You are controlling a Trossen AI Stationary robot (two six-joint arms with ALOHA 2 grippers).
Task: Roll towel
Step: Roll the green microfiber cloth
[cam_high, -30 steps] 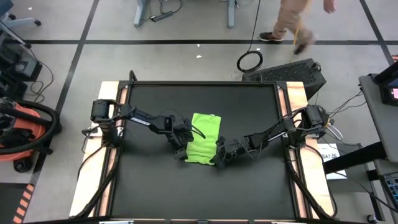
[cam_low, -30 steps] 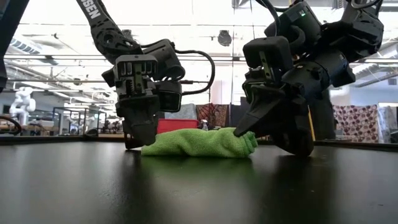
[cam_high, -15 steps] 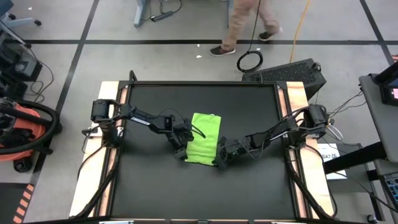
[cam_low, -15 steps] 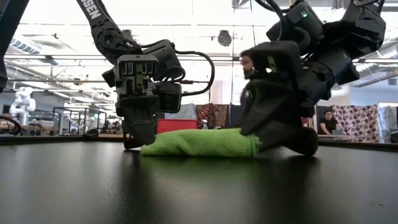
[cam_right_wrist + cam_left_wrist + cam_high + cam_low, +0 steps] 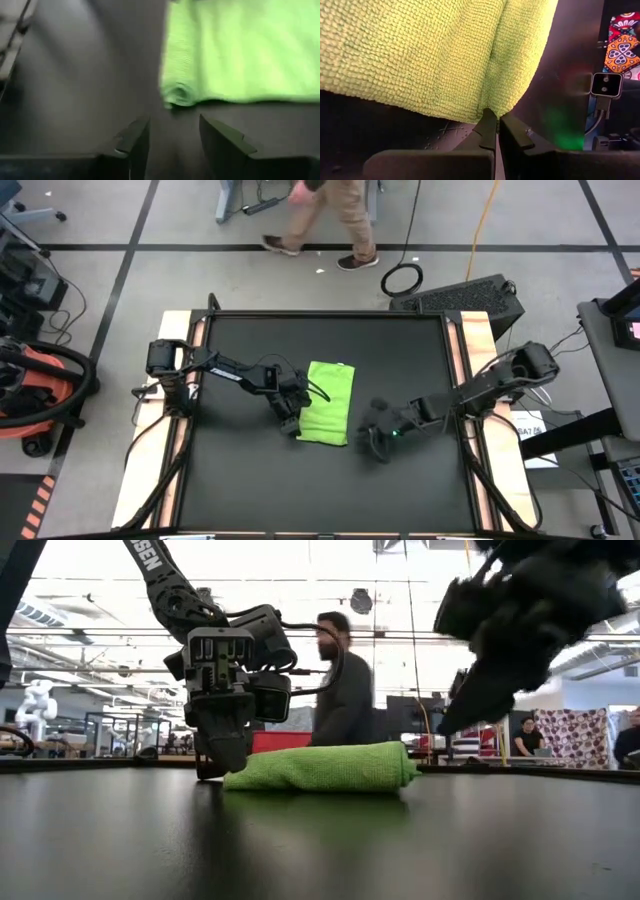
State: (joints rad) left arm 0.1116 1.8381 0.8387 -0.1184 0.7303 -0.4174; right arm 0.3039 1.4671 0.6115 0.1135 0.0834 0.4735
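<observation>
The lime-green towel [image 5: 328,402] lies folded lengthwise on the black table [image 5: 240,480], its long side running from far to near. Its near end is rolled into a low hump [image 5: 320,768]. My left gripper [image 5: 292,418] is shut at the towel's near left corner. My right gripper [image 5: 377,442] hangs open above the table, right of the towel and clear of it. The right wrist view shows the towel's rolled end [image 5: 177,94] ahead of the parted fingers. My left gripper pinches the towel's edge at its near left corner [image 5: 489,106], where a crease runs into the cloth, between its two fingertips. The fingers slant down from the table's left. The towel rests on the table, slack.
A person [image 5: 340,690] walks across the floor beyond the table's far edge. A dark flat case [image 5: 460,295] and a cable coil [image 5: 401,278] lie on the floor past the far right corner. Bare tabletop stretches along the near side.
My right gripper has opened and let go of the towel's right end. It has risen, rolled about its axis and drawn back toward the table's right and near edges. The towel's right end, resting on the table a second ago, still lies there, rolled up.
</observation>
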